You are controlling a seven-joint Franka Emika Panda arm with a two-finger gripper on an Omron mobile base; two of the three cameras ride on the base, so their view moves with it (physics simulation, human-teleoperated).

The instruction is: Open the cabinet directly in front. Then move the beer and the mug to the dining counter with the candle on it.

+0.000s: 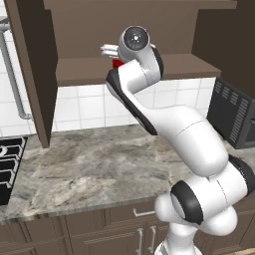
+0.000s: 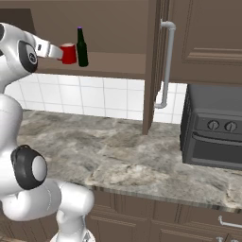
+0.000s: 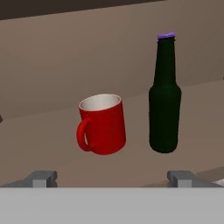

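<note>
— Where did you have the mug [image 3: 103, 124] and the beer [image 3: 164, 96] at that point?

— Both stood upright on the shelf of the cabinet [image 1: 134, 67], whose doors were open. The two stood just beside each other and apart, with the mug's handle turned away from the bottle.

— And your claw [image 3: 113, 178]?

— It was spread wide and holding nothing, its tips short of both things. You had the arm raised high with the hand level at the shelf.

— How would they handle?

— I judged the mug stiff, light and easy to clamp across its body. The glass bottle looked slick, tall and tippy, so you should have gripped it low on the body, not the neck.
</note>
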